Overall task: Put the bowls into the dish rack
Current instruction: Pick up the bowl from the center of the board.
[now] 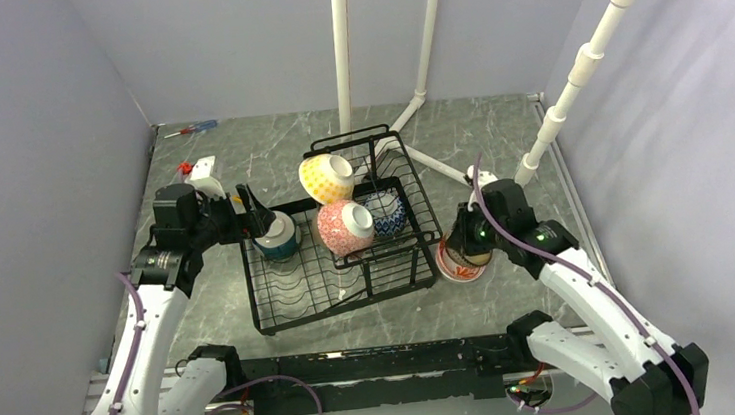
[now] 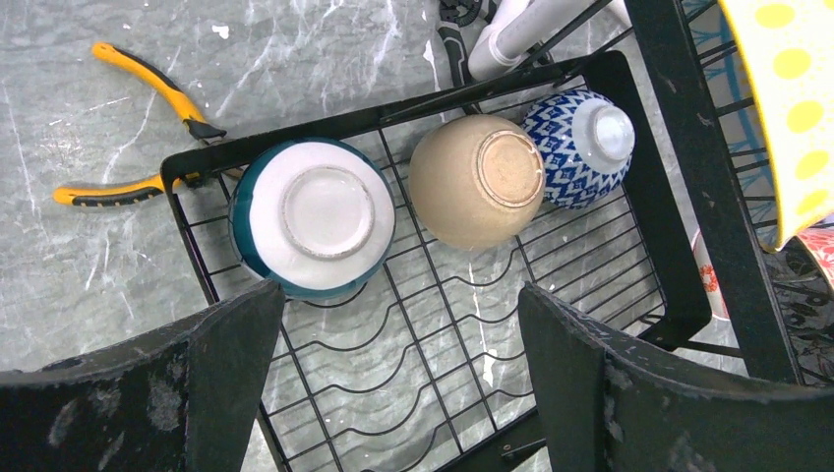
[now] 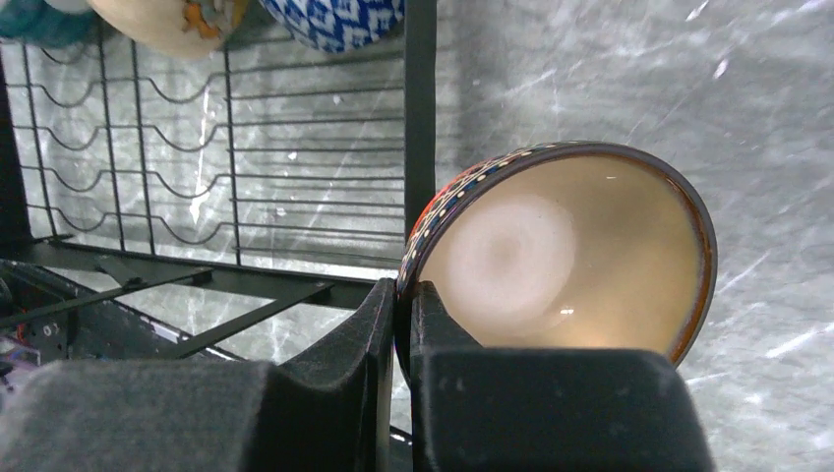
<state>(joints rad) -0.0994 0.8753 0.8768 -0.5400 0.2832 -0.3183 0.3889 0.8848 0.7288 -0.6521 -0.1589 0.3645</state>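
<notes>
- The right gripper (image 3: 405,300) is pinching the rim of a dark-rimmed brown bowl (image 3: 565,246). One finger is inside the cream interior and one is on the outer wall, with the jaws drawn narrow on the ceramic edge.
- That bowl is sitting outside the dish rack (image 3: 421,108), just beside its right side bar, over the marbled table (image 3: 688,79). I cannot tell whether its foot is resting on the table or is just off it.
- The pads are catching only a short stretch of rim. The lift is therefore calling for a slow, straight rise, because a quick swing could let the bowl pivot in the grip.
- Rising above the side bar first and then crossing left is looking safer than dragging the bowl over the wire.
- In the lower tray, a teal bowl (image 2: 315,216), a tan bowl (image 2: 477,182) and a blue-white bowl (image 2: 580,143) are lying upside down along the far edge. The wavy wires nearer the arms are showing bare, and I judge that the sensible landing place.
- A yellow dotted bowl (image 1: 326,178) and a pink-red patterned bowl (image 1: 345,227) are leaning on the upper tier. The incoming bowl should be passing clear of them, not brushing them.
- The left gripper (image 2: 398,315) is hanging over the tray's left part, spread wide and holding nothing. The right arm is best working in the tray's right half.
- For the release, lowering until the wires are bearing the bowl's weight matters more than speed, and only then letting go.
</notes>
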